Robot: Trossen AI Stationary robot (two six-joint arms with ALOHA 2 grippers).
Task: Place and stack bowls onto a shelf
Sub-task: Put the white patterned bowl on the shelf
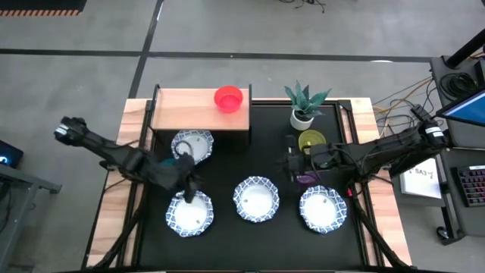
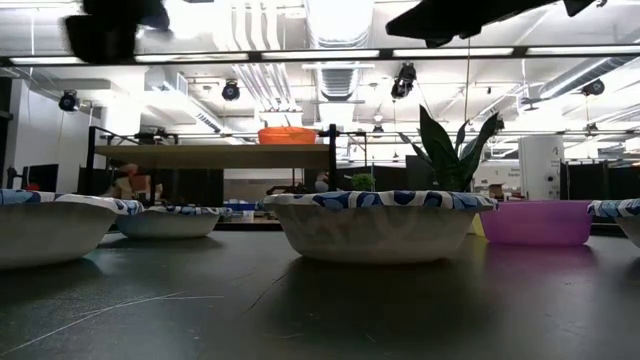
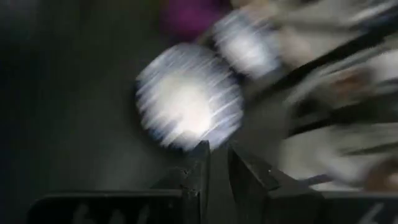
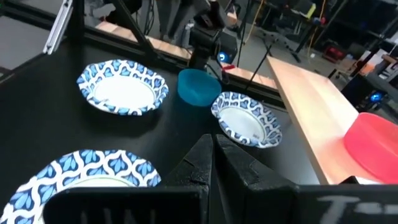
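The shelf [image 1: 189, 111] stands at the table's far left and carries the red bowl [image 1: 228, 98]. Four white bowls with blue rims rest on the table: one by the shelf [image 1: 192, 143] and three in a near row [image 1: 189, 213], [image 1: 256, 199], [image 1: 323, 209]. The yellow-green bowl [image 1: 311, 141] sits near the plant. The purple bowl [image 1: 307, 179] lies partly under my right arm. My left gripper [image 1: 189, 186] hovers over the near left bowl's far rim, its fingers close together in a blurred wrist view [image 3: 217, 152]. My right gripper [image 1: 290, 163] is shut, above the table, right of its middle.
A small blue bowl [image 4: 199, 86] sits between the two left white bowls, partly under my left arm. A white pot with a green plant [image 1: 303, 107] stands at the far edge, right of the shelf. Bare black tabletop lies along the near edge.
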